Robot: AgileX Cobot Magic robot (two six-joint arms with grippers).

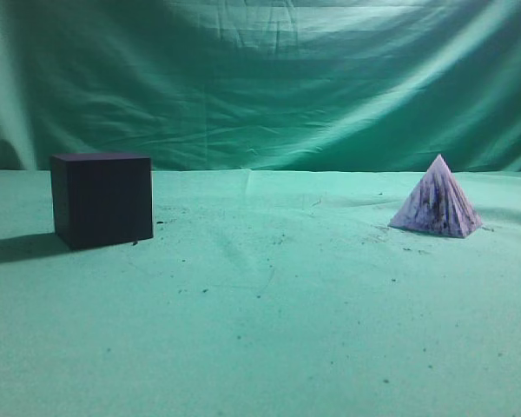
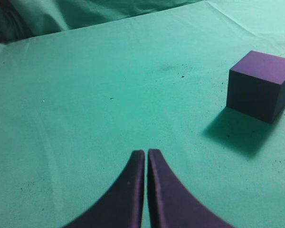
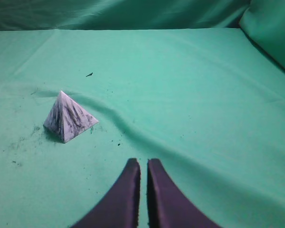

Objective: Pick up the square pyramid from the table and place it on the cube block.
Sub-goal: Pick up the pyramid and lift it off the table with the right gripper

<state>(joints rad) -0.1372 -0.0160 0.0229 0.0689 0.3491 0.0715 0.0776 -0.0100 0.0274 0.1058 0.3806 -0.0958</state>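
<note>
Green cloth surface (image 1: pixel 260 330), creased green backdrop; dark purple-black matte cube block (image 1: pixel 102 200) left, streaky whitish-lavender square pyramid (image 1: pixel 436 210) right, well apart, no arm showing.

Left wrist view: left gripper (image 2: pixel 146 154) hanging above the cloth, jaws together, cube block (image 2: pixel 260 85) ahead-right.

Right wrist view: right gripper (image 3: pixel 143 164) raised, jaws together, pyramid (image 3: pixel 69 117) ahead-left (untouched). Best opened first, then swung left and lowered astride the sloping faces near the base.

You have open green cloth table (image 1: pixel 269 330) between the dark purple-black cube (image 1: pixel 102 200) and the streaky whitish pyramid (image 1: pixel 437 210), standing well apart.
</note>
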